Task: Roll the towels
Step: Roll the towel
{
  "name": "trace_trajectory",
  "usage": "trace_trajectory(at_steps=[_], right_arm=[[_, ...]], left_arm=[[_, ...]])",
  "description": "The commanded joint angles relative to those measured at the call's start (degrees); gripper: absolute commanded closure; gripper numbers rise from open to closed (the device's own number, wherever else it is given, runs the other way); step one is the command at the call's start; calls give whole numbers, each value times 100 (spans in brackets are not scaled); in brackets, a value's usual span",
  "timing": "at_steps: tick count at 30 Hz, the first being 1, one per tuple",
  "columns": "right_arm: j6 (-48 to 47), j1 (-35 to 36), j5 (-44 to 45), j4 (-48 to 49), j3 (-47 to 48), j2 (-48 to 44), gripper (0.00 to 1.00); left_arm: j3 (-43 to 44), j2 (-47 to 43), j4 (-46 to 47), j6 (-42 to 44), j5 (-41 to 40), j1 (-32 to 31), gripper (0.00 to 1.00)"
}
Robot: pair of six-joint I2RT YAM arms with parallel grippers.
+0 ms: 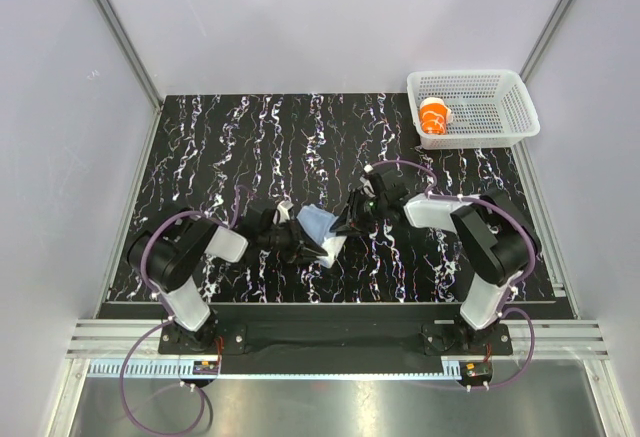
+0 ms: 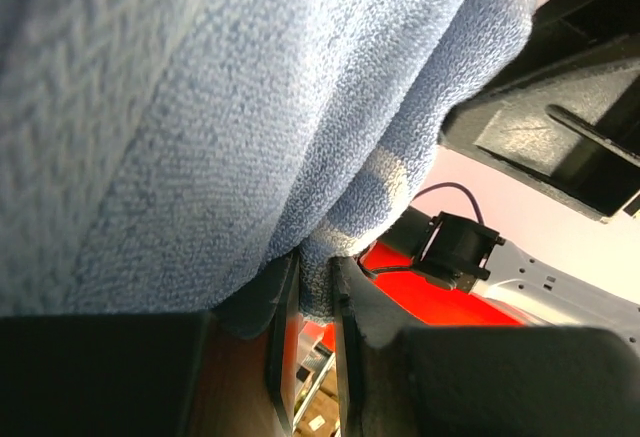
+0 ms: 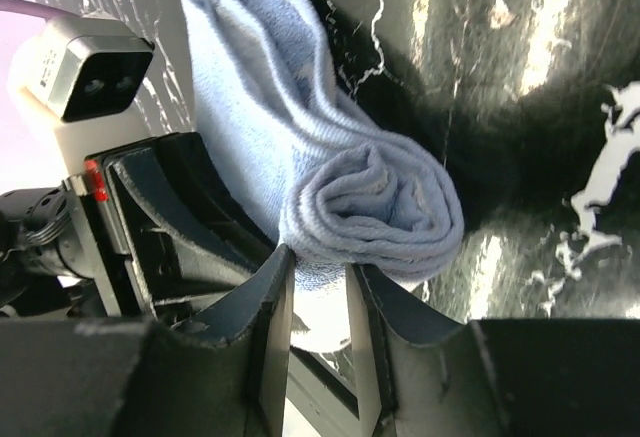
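The pale blue-grey towel lies near the table's middle front, partly rolled, held between both grippers. My left gripper is shut on a fold of its edge, and cloth fills most of the left wrist view. In the right wrist view the rolled end shows its spiral. My right gripper has its narrow jaws on the roll's lowest layer, cloth filling the gap between the tips. From above, the right gripper meets the towel's right side. The orange towel sits rolled inside the basket.
A white mesh basket stands at the table's back right corner. The table is black with white marbling. Grey walls close in the left, back and right sides. The left arm's wrist camera is close beside the towel.
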Motion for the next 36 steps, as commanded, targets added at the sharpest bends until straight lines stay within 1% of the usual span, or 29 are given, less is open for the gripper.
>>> trace_trajectory(at_steps=[1,3,4,5,7,8,10,11,13,14,16,17,19,20,22,23,25,26,29,31,33,36], right_arm=[[-57,101,84,86,280,263,67],[-92,136,137,25,333,403,67],[-101,145,163,-10,368,447,67],[-110,145,172,-20,385,517,67],[-119,172,199,-54,420,579,67],[-119,180,207,-63,438,632,67],[-119,216,251,-116,473,685,67],[-136,224,269,-142,482,720,67],[-163,268,313,-204,535,755,67],[-163,286,330,-204,552,773,67],[-180,321,348,-387,605,791,67],[-198,338,357,-406,614,808,66],[-198,374,383,-468,658,808,67],[-198,391,383,-477,667,817,67],[-198,409,410,-521,702,817,67],[-198,435,401,-529,711,826,66],[-198,453,427,-564,728,826,67],[-189,470,427,-565,737,834,66],[-189,488,427,-582,772,852,66],[-189,497,427,-608,790,852,66],[-198,497,427,-617,790,843,66],[-198,497,427,-652,781,808,66]], left_arm=[[205,134,-364,321,78,29,82],[293,108,-706,540,8,29,76],[416,47,-890,776,-45,29,69],[469,3,-1266,900,-185,29,66],[609,-181,-1690,1303,-343,29,61],[741,-252,-2136,1436,-562,29,58],[873,-506,-2552,1778,-774,29,56],[1004,-603,-2945,1885,-1018,29,55],[1146,-788,-3378,2200,-1309,20,54],[1225,-1006,-3797,2307,-1615,20,53],[1453,-1236,-4212,2605,-2021,-15,53],[1541,-1446,-4615,2711,-2475,-93,53],[1822,-1693,-5125,3018,-3031,-251,53],[1910,-1894,-5268,3116,-3547,-461,53],[2190,-2036,-5558,3405,-4042,-725,52],[2271,-2115,-5594,3502,-4445,-996,52],[2420,-2247,-5630,3730,-4737,-1270,50],[2447,-2256,-5621,3784,-4947,-1515,48],[2552,-2099,-5568,3925,-5160,-1833,44],[2588,-1863,-5594,3925,-5266,-1948,43],[2658,-1677,-5699,3855,-5546,-2080,42],[2632,-1405,-5709,3776,-5679,-2194,42]])
